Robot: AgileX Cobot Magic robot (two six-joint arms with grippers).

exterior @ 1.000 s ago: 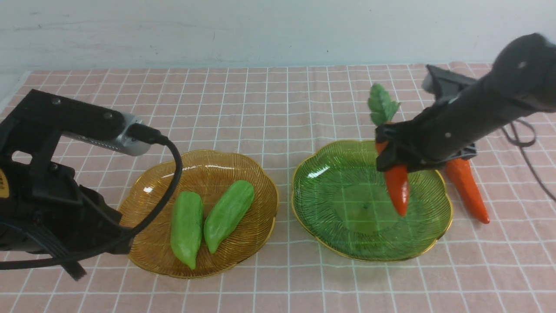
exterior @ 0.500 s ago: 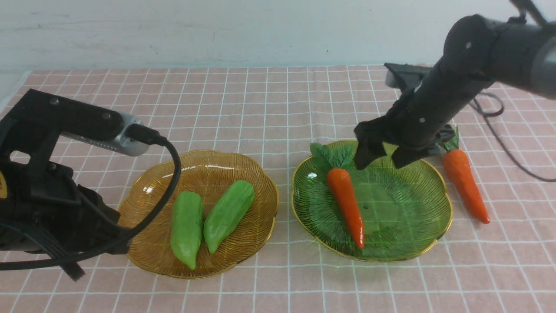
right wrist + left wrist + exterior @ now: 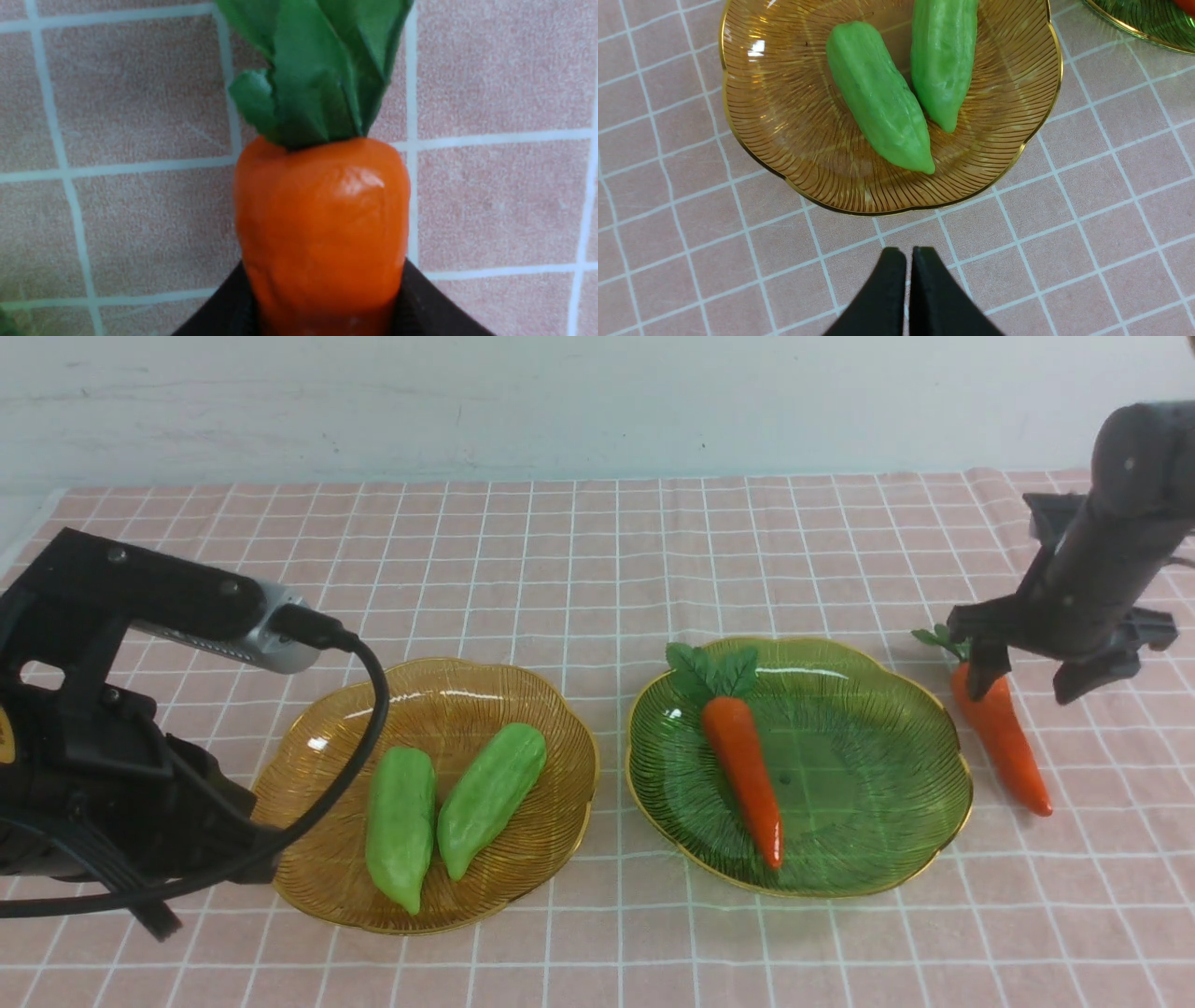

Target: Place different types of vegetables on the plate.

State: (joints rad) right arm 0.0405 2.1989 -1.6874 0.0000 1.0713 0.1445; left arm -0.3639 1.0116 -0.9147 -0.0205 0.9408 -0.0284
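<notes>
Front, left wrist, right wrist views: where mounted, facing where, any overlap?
Front view: on the robot, facing forward over amber plate and green plate; left arm, right arm show.
Left wrist: looks down on two gourds in the amber plate; shut left gripper shows.
Right wrist: close on the carrot on the cloth; right gripper fingers are open around it.
Shared: front and left wrist both see gourds, amber plate.

surface: checked cloth [image 3: 597, 569] | on it: amber plate [image 3: 448, 695] | green plate [image 3: 868, 784] | carrot [image 3: 1006, 747]
</notes>
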